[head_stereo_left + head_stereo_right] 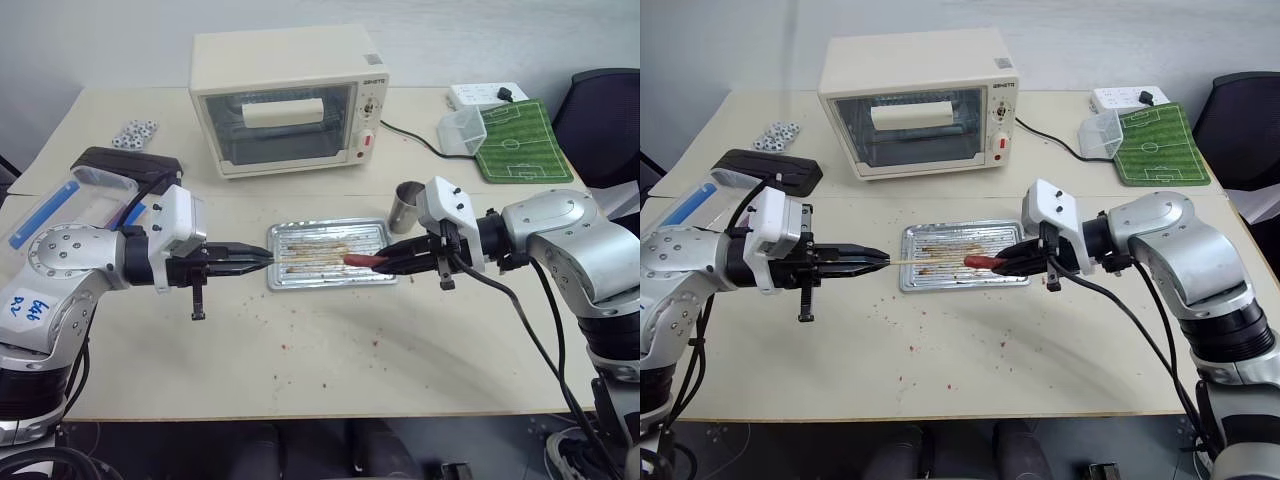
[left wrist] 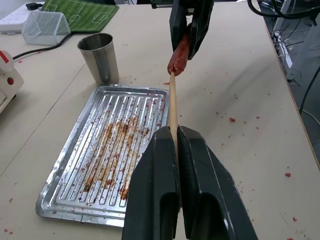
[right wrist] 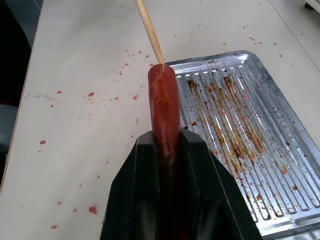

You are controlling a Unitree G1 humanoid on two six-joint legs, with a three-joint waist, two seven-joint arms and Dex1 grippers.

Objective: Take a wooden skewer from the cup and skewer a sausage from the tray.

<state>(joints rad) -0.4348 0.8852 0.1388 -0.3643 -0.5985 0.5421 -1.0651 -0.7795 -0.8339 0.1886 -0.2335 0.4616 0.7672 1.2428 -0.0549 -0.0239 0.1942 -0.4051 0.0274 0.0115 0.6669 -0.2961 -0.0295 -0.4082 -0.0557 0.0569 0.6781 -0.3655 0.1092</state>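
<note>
Skewering is under way. From the left, the left tool (image 1: 262, 262) is clamped on the thin pale wooden skewer (image 2: 172, 107), held level over the shallow ridged silver tray (image 1: 283, 280) on the pale surface (image 1: 330, 350). Its tip is already inside the end of the short dark red sausage (image 3: 164, 107), gripped in the right tool (image 1: 383, 262) above the tray's right end — the small steel cup (image 2: 99, 57) stands just behind. Judged from here: keep stick and sausage on one axis and push slowly — any tilt could break through the side.

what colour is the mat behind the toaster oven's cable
Green soccer-pitch mat with white field lines, clearest in the left eye view.
</note>
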